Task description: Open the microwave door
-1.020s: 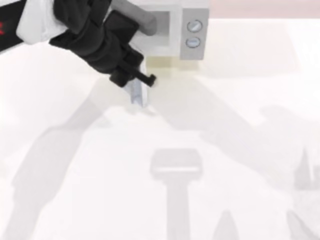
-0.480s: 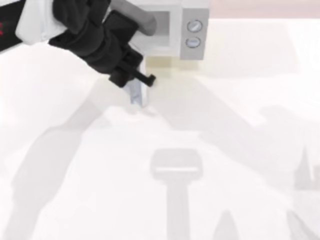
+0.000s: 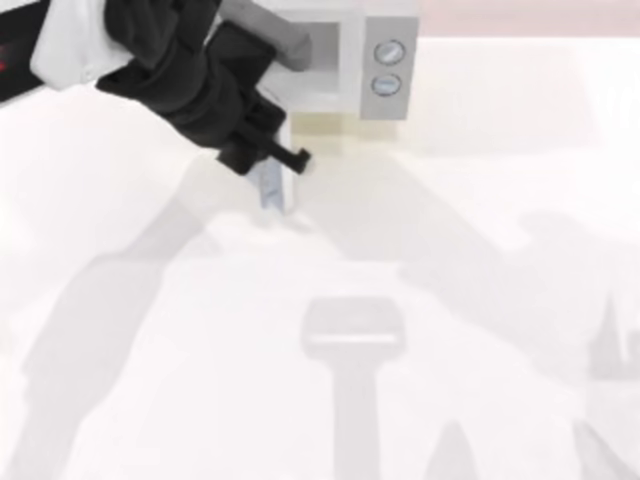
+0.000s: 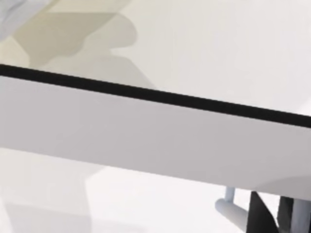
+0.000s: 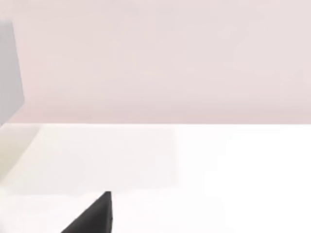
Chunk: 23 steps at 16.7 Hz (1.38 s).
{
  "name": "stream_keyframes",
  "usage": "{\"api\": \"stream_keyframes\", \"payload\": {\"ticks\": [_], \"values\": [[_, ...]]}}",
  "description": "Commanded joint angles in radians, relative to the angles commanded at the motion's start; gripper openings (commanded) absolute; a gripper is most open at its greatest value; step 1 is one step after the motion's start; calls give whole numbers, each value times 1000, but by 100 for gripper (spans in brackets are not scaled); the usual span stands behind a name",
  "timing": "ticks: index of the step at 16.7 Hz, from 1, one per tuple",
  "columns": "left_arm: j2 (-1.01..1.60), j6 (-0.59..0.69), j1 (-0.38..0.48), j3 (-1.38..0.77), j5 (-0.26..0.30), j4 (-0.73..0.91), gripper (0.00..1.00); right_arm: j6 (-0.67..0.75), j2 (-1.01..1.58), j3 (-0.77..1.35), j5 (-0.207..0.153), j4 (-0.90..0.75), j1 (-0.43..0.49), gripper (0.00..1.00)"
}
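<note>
- The microwave (image 3: 345,55) stands at the table's (image 3: 480,300) far edge, a little left of centre, with its two knobs (image 3: 388,68) on the right side of its front.
- The microwave door (image 3: 272,180) is swung out toward the near edge, edge-on from above, so the pale interior shows.
- Our left claw (image 3: 285,157) sits at the door's outer edge, where the handle is. We judge it clamped on the handle, though the top view does not show the contact plainly.
- Our right claw is out of the top view, and its wrist view shows only a dark tip.
- Risks, as we judge them: pulling off the hinge's arc could slip the handle from the claw, and a hard tug could drag the light microwave across the table.
</note>
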State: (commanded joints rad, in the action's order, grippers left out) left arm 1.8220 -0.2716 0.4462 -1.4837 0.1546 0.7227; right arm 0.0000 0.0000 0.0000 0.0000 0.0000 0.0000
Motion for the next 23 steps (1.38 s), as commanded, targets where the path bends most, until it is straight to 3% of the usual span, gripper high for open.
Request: {"api": "stream_keyframes", "payload": {"ticks": [8, 16, 23], "values": [[2, -1, 3, 4, 7, 1, 0, 0, 0, 0, 0, 0, 0, 100], [-40, -174, -66, 44, 92, 30, 0, 0, 0, 0, 0, 0, 0, 100], [-40, -178, -68, 45, 94, 31, 0, 0, 0, 0, 0, 0, 0, 100]]}}
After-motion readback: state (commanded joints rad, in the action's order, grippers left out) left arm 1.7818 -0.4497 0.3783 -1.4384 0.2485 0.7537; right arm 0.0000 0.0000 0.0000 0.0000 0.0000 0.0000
